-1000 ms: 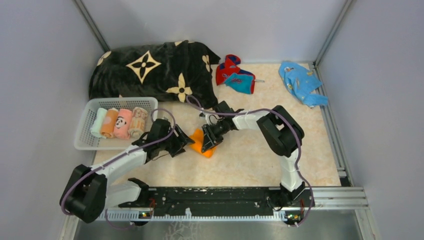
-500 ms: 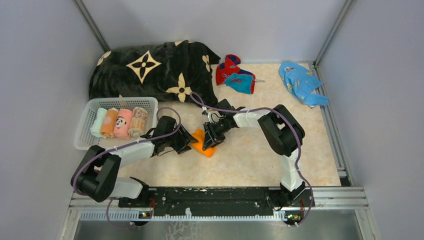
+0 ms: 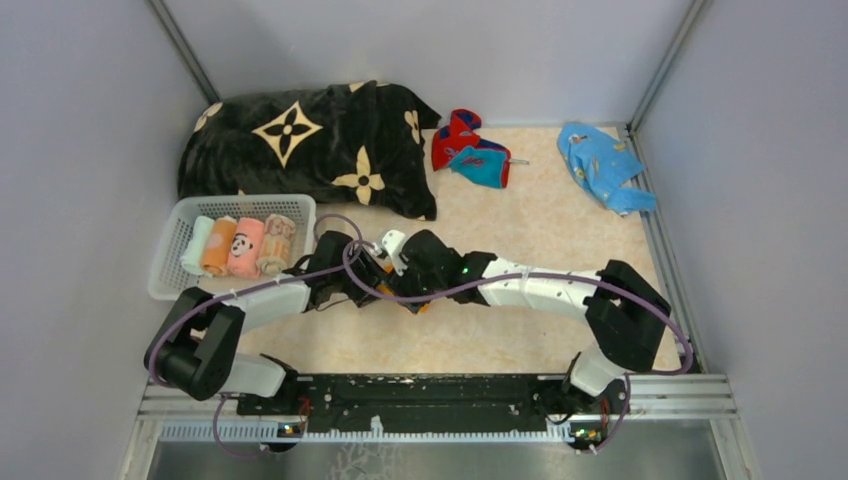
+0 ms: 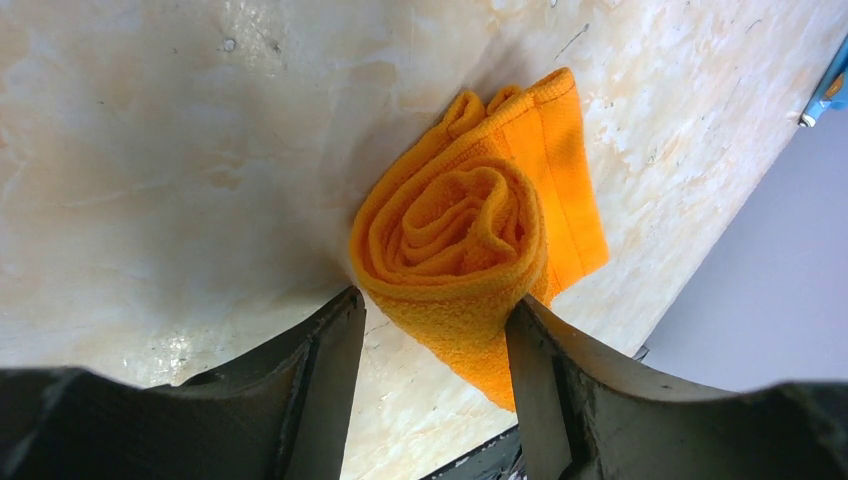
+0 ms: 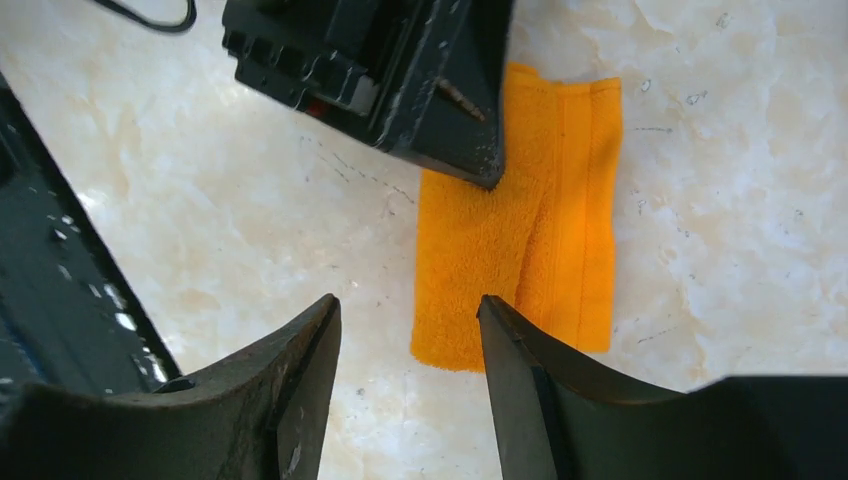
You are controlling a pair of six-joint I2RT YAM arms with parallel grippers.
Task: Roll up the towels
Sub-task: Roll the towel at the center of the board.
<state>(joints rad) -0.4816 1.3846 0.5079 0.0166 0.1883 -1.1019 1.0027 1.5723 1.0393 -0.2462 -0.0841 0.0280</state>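
A plain orange towel (image 4: 455,225) lies on the table as a short roll, its spiral end facing my left wrist camera and a flat tail trailing behind it. My left gripper (image 4: 430,305) has its jaws on either side of the roll and both fingers touch it. In the right wrist view the towel (image 5: 520,250) lies under my left gripper's black body. My right gripper (image 5: 410,305) is open and empty well above the table, over the towel's end. From above, both grippers (image 3: 365,285) (image 3: 398,268) meet over the towel (image 3: 423,306), which is mostly hidden.
A white basket (image 3: 165,285) at the left holds several rolled towels (image 3: 244,247). A black flowered blanket (image 3: 300,140) lies behind it. A crumpled red-and-teal towel (image 3: 470,150) and a blue cloth (image 3: 603,165) lie at the back.
My right arm has raised its gripper, which is now higher than my left gripper. My left gripper moved in to the towel a second ago and has since stayed.
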